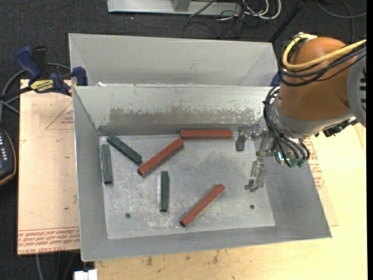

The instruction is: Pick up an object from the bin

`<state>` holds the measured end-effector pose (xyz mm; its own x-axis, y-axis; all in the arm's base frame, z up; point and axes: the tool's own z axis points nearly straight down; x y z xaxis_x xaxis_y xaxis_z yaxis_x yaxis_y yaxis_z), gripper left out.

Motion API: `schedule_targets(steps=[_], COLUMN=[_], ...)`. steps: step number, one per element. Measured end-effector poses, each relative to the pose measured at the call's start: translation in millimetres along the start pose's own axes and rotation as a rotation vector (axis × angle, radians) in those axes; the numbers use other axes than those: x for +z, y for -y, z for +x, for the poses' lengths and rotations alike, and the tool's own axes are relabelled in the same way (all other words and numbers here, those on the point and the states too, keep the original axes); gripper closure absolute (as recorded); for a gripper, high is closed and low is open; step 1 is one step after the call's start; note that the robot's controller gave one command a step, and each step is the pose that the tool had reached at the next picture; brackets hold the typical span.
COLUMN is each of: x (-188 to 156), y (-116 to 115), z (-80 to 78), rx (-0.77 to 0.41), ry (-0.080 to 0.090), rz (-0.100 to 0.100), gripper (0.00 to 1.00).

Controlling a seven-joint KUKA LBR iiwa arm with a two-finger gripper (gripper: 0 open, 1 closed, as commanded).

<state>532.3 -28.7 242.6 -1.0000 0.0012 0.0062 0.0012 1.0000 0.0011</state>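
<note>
My gripper [246, 165] hangs over the right part of the bin floor, open, with nothing between its fingers; one fingertip [252, 185] is low near the floor and the other [239, 144] is further back. A red-brown bar [206, 134] lies along the back wall just left of the rear finger. Another red-brown bar [201, 205] lies slanted on the floor to the front left of the gripper, apart from it.
A third red-brown bar [161, 157] lies slanted at mid-bin. Three dark green bars lie to the left: one [164, 191] upright in the middle, one [124, 149] slanted at back left, one [106, 163] along the left wall. The arm enters over the right rim.
</note>
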Motion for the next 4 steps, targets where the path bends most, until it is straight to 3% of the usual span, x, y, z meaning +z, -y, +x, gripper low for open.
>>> schedule_targets(steps=[1,2,3,4], x=[157.6,153.5,153.5,172.4], y=[-30.5,-29.9,-30.0,-52.8], z=[22.6,20.1,20.1,30.1], rx=[-0.157,-0.157,-0.158,-0.24], ry=[-0.002,0.006,0.006,0.012], rz=[-0.001,0.001,0.001,0.001], gripper=[0.0,1.0,0.0,0.0])
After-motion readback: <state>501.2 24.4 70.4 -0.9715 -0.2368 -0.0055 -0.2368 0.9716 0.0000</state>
